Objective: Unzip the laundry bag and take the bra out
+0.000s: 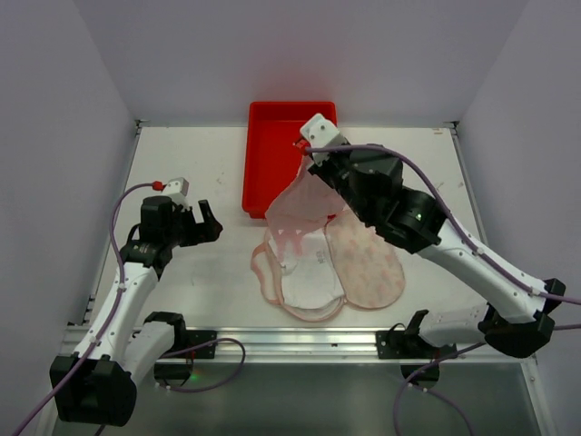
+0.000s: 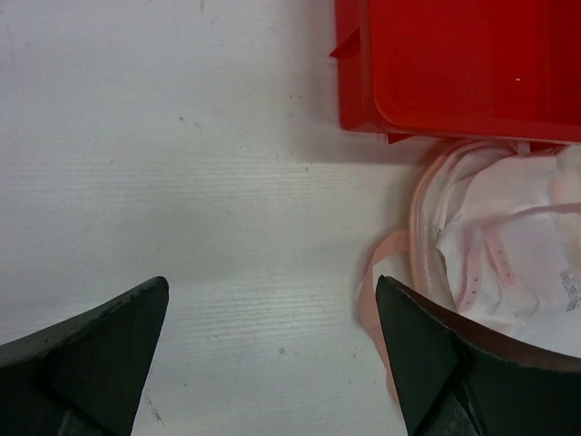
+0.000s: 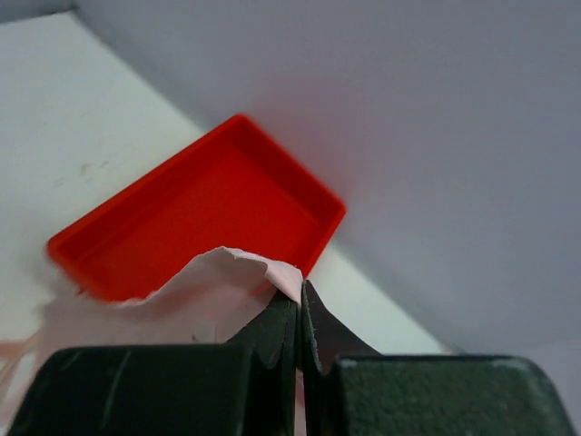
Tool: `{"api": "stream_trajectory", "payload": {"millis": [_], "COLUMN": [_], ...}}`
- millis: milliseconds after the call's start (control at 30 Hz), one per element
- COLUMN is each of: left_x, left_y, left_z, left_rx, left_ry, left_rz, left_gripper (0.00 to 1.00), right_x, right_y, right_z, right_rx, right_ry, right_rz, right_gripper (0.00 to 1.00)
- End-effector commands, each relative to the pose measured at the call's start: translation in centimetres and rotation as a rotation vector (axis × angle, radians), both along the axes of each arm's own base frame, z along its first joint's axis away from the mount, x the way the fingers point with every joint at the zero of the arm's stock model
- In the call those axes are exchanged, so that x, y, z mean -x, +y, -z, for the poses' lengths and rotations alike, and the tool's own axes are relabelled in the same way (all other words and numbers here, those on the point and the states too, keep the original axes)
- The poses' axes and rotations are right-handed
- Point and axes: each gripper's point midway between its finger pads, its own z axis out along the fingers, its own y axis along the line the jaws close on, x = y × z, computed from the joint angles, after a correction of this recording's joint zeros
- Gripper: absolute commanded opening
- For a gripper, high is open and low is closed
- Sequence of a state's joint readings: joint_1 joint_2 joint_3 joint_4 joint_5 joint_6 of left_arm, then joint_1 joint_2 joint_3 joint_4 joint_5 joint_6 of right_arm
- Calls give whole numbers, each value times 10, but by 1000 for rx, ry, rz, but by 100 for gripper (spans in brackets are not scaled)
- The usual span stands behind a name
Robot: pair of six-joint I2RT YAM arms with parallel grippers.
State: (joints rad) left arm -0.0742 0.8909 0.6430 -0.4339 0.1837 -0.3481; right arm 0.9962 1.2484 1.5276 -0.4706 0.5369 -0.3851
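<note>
The laundry bag (image 1: pixel 368 263) lies unzipped and spread open at the table's middle, printed flap to the right and white lining (image 1: pixel 313 289) to the left. My right gripper (image 1: pixel 309 168) is shut on an edge of the pale pink bra (image 1: pixel 300 207) and holds it up above the bag, by the red tray's near corner; its straps hang down to the lining. In the right wrist view the jaws (image 3: pixel 300 295) pinch the bra's fabric (image 3: pixel 209 282). My left gripper (image 1: pixel 204 222) is open and empty, left of the bag. The left wrist view shows the bag's pink rim (image 2: pixel 416 213) and a strap (image 2: pixel 495 247).
A red rectangular tray (image 1: pixel 272 136) stands at the back middle, just behind the bag; it also shows in the left wrist view (image 2: pixel 454 64) and the right wrist view (image 3: pixel 200 218). White walls close in the table on three sides.
</note>
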Motion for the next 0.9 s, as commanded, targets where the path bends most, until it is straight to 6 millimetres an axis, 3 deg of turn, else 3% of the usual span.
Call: {"api": "stream_trajectory", "payload": {"millis": [0,100,133,200,233,300,333,400,467,567,600,767,867], "left_x": [-2,-2,-2,-3,-3,-3,-3,-3,-3,-3,-3,-3,-3], "left_y": [-1,-1,-2,-2,-2,-2,-3,-3,-3,-3,-4,-3,-3], "left_z": [-4,-3,-4,-3,-2,-1,0,1,3,6,6,7,8], "left_rx": [8,8,11,12,12,11,11,12,12,13,14,14,14], "left_ry": [-24,-20,-20,-17,-16,-11,-8,-3,4,18,19,25,28], "left_rz": [13,14,18,19,19,19,21,20,22,26,28,26,25], "left_gripper": [100,100,100,100,100,100,100,100,100,100,100,100,100], "right_x": [-52,-81,-98,-114,-138,-159,-178,-196,-220,-241,-254,-282,-293], "right_y": [-2,-9,1,0,8,3,13,8,14,9,10,18,28], "right_z": [-74,-112,-106,-129,-112,-123,-110,-111,-95,-94,-79,-44,-1], "right_rx": [108,187,277,281,339,370,401,396,395,343,345,312,355], "right_ry": [-320,-475,-500,-576,-562,-596,-598,-620,-622,-663,-657,-638,-574], "right_rz": [61,128,131,172,176,221,219,249,255,296,304,303,251], "right_gripper": [0,0,0,0,0,0,0,0,0,0,0,0,0]}}
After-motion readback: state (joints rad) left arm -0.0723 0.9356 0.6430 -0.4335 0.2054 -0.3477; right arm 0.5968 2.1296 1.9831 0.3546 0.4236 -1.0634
